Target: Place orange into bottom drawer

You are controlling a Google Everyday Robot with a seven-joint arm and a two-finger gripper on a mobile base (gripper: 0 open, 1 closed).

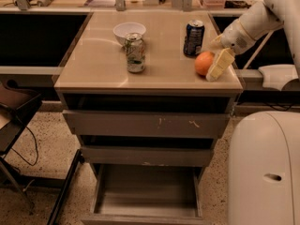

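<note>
The orange [203, 63] sits on the cabinet top near its right front corner. My gripper [211, 67] reaches in from the right and is down at the orange, touching its right side, with its pale yellow end resting by the table surface. The bottom drawer [145, 191] is pulled out below, its flat grey floor bare. The orange rests on the top and is not lifted.
A blue soda can [193, 37] stands just behind the orange. A green-white can [135, 53] and a white bowl [129, 31] are at mid-top. The two upper drawers [150, 123] are slightly out. My white base [265, 168] fills the lower right. A chair [14, 121] is at left.
</note>
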